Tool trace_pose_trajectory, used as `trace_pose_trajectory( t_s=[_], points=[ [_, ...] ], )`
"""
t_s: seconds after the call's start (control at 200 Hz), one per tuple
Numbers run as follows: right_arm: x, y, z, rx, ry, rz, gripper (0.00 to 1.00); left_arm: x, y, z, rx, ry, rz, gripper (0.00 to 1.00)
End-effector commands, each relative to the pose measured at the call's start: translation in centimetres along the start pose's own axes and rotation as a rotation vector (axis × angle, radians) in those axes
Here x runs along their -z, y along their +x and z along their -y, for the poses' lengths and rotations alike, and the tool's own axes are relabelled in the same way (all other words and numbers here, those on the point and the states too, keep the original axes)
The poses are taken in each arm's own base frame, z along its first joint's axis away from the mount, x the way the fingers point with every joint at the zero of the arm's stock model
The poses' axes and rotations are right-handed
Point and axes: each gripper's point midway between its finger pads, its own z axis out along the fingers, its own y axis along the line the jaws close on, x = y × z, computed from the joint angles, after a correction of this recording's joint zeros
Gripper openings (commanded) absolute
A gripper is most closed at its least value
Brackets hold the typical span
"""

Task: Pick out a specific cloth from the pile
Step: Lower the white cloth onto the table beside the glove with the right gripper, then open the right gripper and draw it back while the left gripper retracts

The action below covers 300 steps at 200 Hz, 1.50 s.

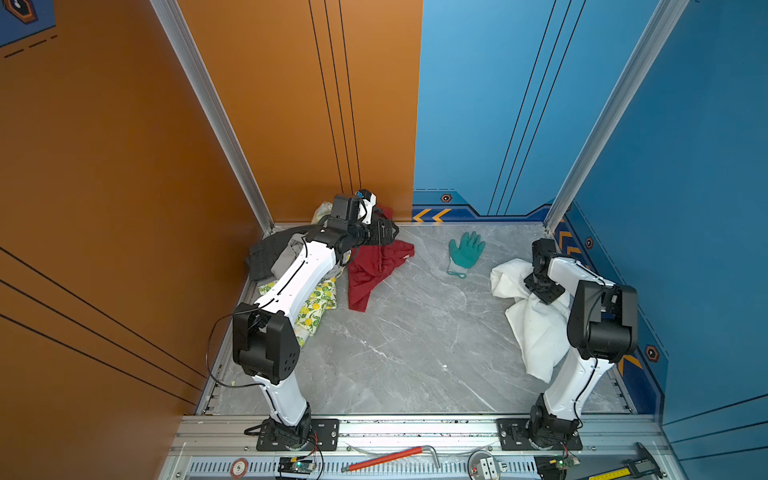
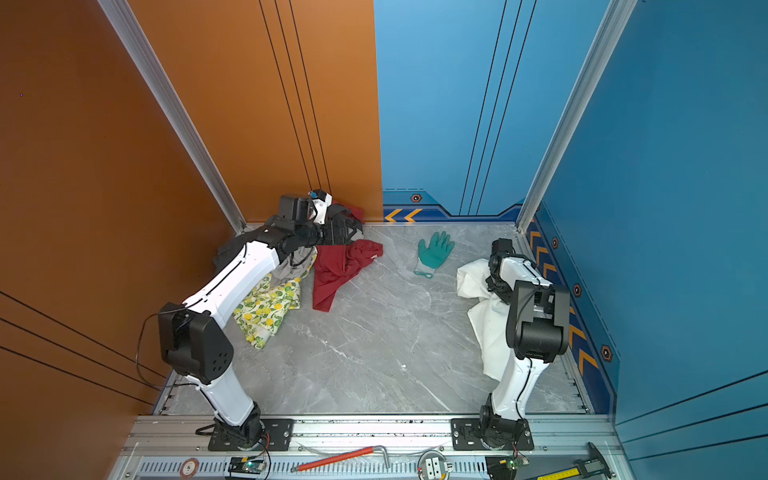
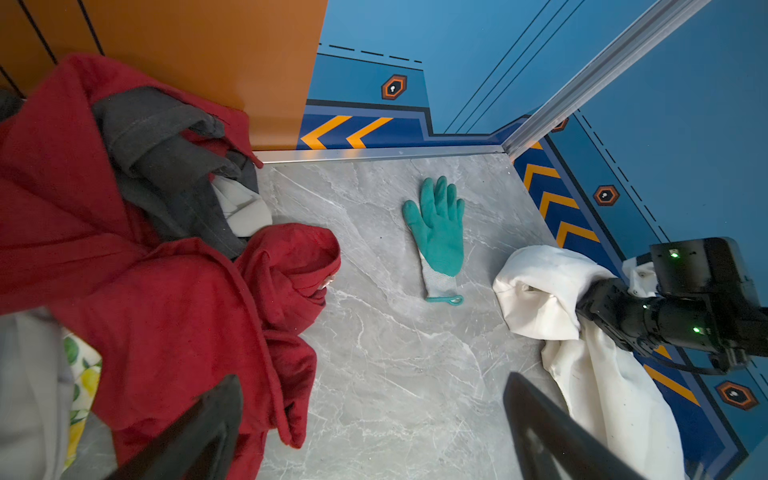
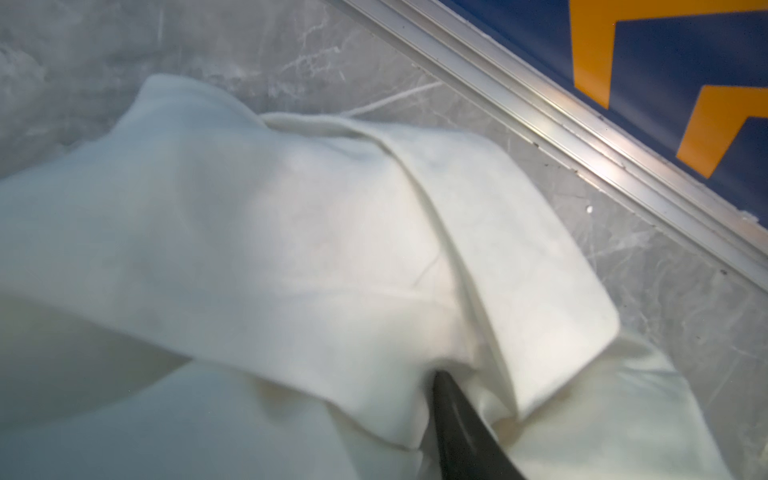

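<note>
- Nearest to me, on the right side of the table [image 1: 415, 357], the cloth [image 1: 536, 332] lies rumpled along the blue wall, well apart from the pile. It looks picked out already, so I judge the step in hand is letting it go cleanly.
- The right gripper [image 1: 545, 296] is sunk in the cloth's upper folds. Its wrist view shows only one dark finger [image 4: 457, 428] with fabric draped against it. I cannot tell how wide the jaws stand or whether they have hold of the cloth.
- To do this well, I'd have the jaws part fully first, then lift straight up, so no fold snags and drags along.
- Further off, the green glove [image 1: 466, 252] lies flat near the cloth's far edge. The lift should keep clear of it.
- Farthest, in the back left corner, the left gripper [image 1: 386, 232] hangs over the pile [image 1: 309, 305], jaws wide and holding nothing. The red cloth [image 1: 374, 266] spills out below it. That arm need not move.
</note>
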Motion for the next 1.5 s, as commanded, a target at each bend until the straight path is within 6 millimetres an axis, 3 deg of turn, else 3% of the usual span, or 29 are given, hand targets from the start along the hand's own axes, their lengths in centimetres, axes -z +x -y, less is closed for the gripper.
trace_pose_trajectory(
  t_s=[0.0, 0.125, 0.32, 0.465, 0.546, 0.626, 0.821, 0.991, 1.186, 1.311, 1.497],
  points=[
    [2.9, -1.8, -0.1, 0.003, -0.019, 0.063, 0.59, 1.5, -1.5, -0.4, -0.006, -0.042, 0.046, 0.98],
    [4.5, -2.7, -0.5, 0.001, -0.045, 0.103, 0.71, 1.1, -2.5, -0.8, -0.013, -0.058, 0.063, 0.98],
    [6.8, -3.9, -0.5, -0.013, -0.065, 0.162, 0.79, 0.2, -4.1, -0.8, -0.025, -0.059, 0.087, 0.98],
    [9.9, -5.8, -0.4, 0.006, -0.062, 0.276, 0.85, -0.5, -5.1, -1.1, -0.046, -0.068, 0.103, 0.98],
    [11.9, -7.3, -0.8, 0.03, -0.062, 0.344, 0.94, -0.9, -5.9, -1.4, -0.055, -0.082, 0.119, 0.98],
    [13.8, -8.9, -2.1, 0.084, -0.077, 0.415, 1.0, -1.3, -7.0, -2.1, -0.061, -0.107, 0.141, 0.98],
    [18.9, -11.2, -7.6, 0.232, -0.226, 0.56, 1.0, -2.9, -10.5, -4.1, -0.032, -0.127, 0.209, 0.98],
    [23.6, -10.0, -12.8, 0.407, -0.431, 0.65, 1.0, -3.2, -11.9, -5.4, -0.035, -0.176, 0.245, 0.98],
    [27.9, -7.4, -15.4, 0.506, -0.681, 0.737, 1.0, -1.9, -11.5, -8.1, -0.089, -0.328, 0.275, 0.98],
    [29.0, -6.0, -14.9, 0.535, -0.782, 0.796, 1.0, -0.1, -11.3, -9.3, -0.095, -0.361, 0.379, 0.98],
    [27.4, -4.4, -12.1, 0.537, -0.785, 0.827, 1.0, 3.6, -8.3, -11.9, -0.062, -0.443, 0.535, 0.98]
  ],
)
